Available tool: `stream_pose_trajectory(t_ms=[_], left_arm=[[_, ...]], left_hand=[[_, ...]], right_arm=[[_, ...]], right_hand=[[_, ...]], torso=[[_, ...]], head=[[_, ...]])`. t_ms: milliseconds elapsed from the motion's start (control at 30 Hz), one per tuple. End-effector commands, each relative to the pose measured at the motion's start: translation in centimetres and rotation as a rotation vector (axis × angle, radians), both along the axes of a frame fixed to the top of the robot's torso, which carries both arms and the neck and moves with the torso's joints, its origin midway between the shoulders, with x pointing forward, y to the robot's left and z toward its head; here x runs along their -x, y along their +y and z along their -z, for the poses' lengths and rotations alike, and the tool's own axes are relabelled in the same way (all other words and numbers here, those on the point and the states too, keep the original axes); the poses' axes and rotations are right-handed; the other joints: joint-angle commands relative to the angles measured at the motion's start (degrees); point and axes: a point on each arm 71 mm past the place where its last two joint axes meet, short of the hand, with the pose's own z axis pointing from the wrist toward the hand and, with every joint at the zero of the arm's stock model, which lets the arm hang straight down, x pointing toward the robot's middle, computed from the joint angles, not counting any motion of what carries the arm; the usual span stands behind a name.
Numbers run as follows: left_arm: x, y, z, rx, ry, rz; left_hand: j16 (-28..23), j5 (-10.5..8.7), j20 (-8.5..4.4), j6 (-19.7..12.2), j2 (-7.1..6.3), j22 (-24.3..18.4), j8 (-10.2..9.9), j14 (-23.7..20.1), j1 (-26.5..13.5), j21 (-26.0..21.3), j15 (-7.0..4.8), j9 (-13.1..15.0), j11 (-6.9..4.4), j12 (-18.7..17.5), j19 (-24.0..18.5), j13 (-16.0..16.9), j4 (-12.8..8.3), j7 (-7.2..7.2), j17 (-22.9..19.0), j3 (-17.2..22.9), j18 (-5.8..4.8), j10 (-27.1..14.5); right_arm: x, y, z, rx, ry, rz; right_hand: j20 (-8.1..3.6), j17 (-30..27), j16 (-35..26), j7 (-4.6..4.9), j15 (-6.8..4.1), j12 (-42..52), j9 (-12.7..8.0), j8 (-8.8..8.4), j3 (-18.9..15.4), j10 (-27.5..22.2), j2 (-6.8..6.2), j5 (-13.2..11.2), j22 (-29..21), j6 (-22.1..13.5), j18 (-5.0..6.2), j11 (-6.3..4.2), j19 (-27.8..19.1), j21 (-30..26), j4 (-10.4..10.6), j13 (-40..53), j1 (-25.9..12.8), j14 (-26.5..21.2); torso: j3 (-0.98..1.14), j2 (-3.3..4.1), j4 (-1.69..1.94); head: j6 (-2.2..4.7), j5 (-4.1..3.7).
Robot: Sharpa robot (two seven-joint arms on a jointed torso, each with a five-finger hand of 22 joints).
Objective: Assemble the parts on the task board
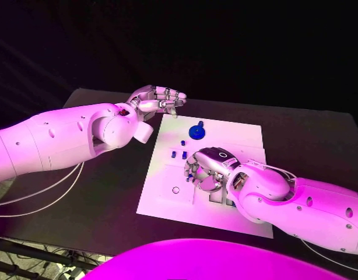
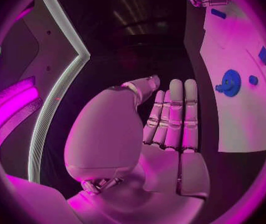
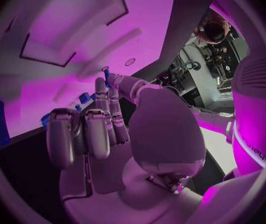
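Parts lie on the board (image 1: 230, 217), the white plate in the middle of the black table (image 1: 313, 137); nearest the robot, the right hand (image 1: 209, 170) is held well above the board's middle, coming in from the right side; its fingers are curled downward toward the plate, and in the right wrist view some fingers (image 3: 86, 134) are bent in while others reach out straight; whether they pinch a part I cannot tell, though small blue pieces show just beside the fingertips (image 1: 192, 173); a ring-shaped mark (image 1: 175, 189) sits on the plate to the left of that hand; a little farther out, two small blue pegs (image 1: 178, 155) stand side by side just beyond the right hand, with another small blue piece (image 1: 183, 142) past them; farther still, a round blue gear (image 1: 197, 131) lies near the board's far edge; farthest, the left hand (image 1: 156, 99) hangs above the table beyond the board's far left corner, apart from the plate; its fingers (image 2: 175, 114) lie straight and close together, holding nothing.
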Motion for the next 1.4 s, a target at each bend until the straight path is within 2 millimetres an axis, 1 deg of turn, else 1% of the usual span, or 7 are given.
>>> stream_pose_trajectory(t_ms=[33, 833, 1133, 1233, 1300, 1333, 1400], left_arm=[[0.0, -0.2, -0.1, 0.008, -0.005, 0.006], [0.0, -0.2, -0.1, 0.008, -0.002, 0.008], [0.0, -0.2, -0.1, 0.007, -0.002, 0.007], [0.0, -0.2, -0.1, 0.007, -0.002, 0.007], [0.0, -0.2, -0.1, 0.007, -0.002, 0.007], [0.0, -0.2, -0.1, 0.006, -0.002, 0.007], [0.0, -0.2, -0.1, 0.006, -0.001, 0.006]], left_hand=[[-0.3, 0.27, 0.1, -0.5, 0.17, 0.1, -0.2, -0.2, -0.4, 0.2, 0.25, -0.1, -0.01, -0.2, -0.4, -0.1, -0.3, 1.08, -0.1, 0.1, 0.78, -0.6], [-0.3, 0.27, 0.14, -0.6, 0.22, 0.1, -0.2, -0.2, -0.5, 0.2, 0.28, -0.1, 0.02, -0.2, -0.5, -0.1, -0.4, 1.1, -0.1, 0.1, 0.78, -0.6], [-0.3, 0.27, 0.14, -0.6, 0.22, 0.1, -0.2, -0.2, -0.5, 0.2, 0.28, -0.1, 0.02, -0.2, -0.5, -0.1, -0.4, 1.1, -0.1, 0.1, 0.78, -0.6], [-0.3, 0.27, 0.14, -0.6, 0.22, 0.1, -0.2, -0.2, -0.5, 0.2, 0.28, -0.1, 0.02, -0.2, -0.5, -0.1, -0.4, 1.1, -0.1, 0.1, 0.78, -0.6], [-0.3, 0.27, 0.14, -0.6, 0.22, 0.1, -0.2, -0.2, -0.5, 0.2, 0.28, -0.1, 0.02, -0.2, -0.5, -0.1, -0.4, 1.1, -0.1, 0.1, 0.78, -0.6], [-0.3, 0.27, 0.14, -0.6, 0.22, 0.1, -0.2, -0.2, -0.5, 0.2, 0.28, -0.1, 0.02, -0.2, -0.5, -0.1, -0.4, 1.1, -0.1, 0.1, 0.78, -0.6], [-0.3, 0.27, 0.14, -0.6, 0.22, 0.1, -0.2, -0.2, -0.5, 0.2, 0.28, -0.1, 0.02, -0.2, -0.5, -0.1, -0.4, 1.1, -0.1, 0.1, 0.78, -0.6]], right_arm=[[0.2, 0.2, 0.1, 0.013, -0.006, -0.028], [-0.1, 0.6, 0.9, 0.09, -0.014, -0.039], [0.0, 0.8, 1.2, 0.108, -0.007, -0.053], [0.1, 0.8, 1.2, 0.099, -0.009, -0.055], [0.1, 0.8, 1.1, 0.091, -0.009, -0.056], [0.1, 0.8, 1.1, 0.086, -0.01, -0.056], [0.1, 0.8, 1.0, 0.077, -0.011, -0.054]], right_hand=[[-0.44, 0.0, -0.1, 0.11, -0.39, 0.3, 0.1, 0.15, 0.1, 2.5, 0.56, 0.3, 12.2, 0.4, -0.71, -1.91, 3.9, -0.3, -0.3, 0.1, -0.2, 3.0], [-0.45, -0.1, -0.2, 0.16, -0.37, 0.1, 0.2, 0.12, 0.2, 2.5, 0.58, 0.3, 12.1, 0.3, -0.69, -1.87, 3.9, -0.4, -0.5, 0.1, -0.3, 3.0], [-0.43, -0.3, -0.3, 0.23, -0.32, -0.1, 0.4, 0.11, 0.0, 2.5, 0.45, 0.0, 12.1, 0.2, -0.65, -1.8, 3.8, -0.6, -0.6, 0.1, -0.6, 2.9], [-0.32, -0.6, -0.4, 0.34, -0.13, -0.8, 0.5, -0.24, -0.8, 1.9, 0.02, -0.5, 11.9, -0.4, -0.56, -1.59, 3.7, -1.1, -0.5, 0.1, -1.5, 2.9], [-0.19, -0.7, -0.5, 0.5, 0.06, -1.3, 0.5, -0.82, -1.4, 1.3, -0.51, 0.1, 11.8, -1.1, -0.52, -1.36, 3.6, -1.3, -0.3, 0.0, -2.4, 2.9], [-0.03, -0.9, -0.6, 0.8, 0.31, -1.8, 0.2, -1.56, -2.1, 0.7, -1.24, 0.3, 11.6, -2.1, -0.45, -1.04, 3.5, -1.7, 0.0, 0.0, -3.3, 2.8], [0.19, -0.9, -0.5, 1.05, 0.62, -2.4, 0.1, -2.22, -2.7, -0.3, -1.91, 0.6, 11.6, -2.8, -0.42, -0.7, 3.4, -1.9, 0.3, -0.2, -4.0, 2.8]], torso=[[0.01, 0.01, 0.0], [0.07, 0.01, 0.02], [0.04, 0.01, -0.04], [0.03, -0.01, -0.06], [0.02, -0.03, -0.04], [0.03, -0.03, -0.03], [0.03, -0.02, -0.02]], head=[[-0.07, 0.1], [-0.07, 0.07], [-0.07, 0.04], [-0.07, -0.03], [-0.07, -0.07], [-0.07, -0.08], [-0.07, -0.09]])
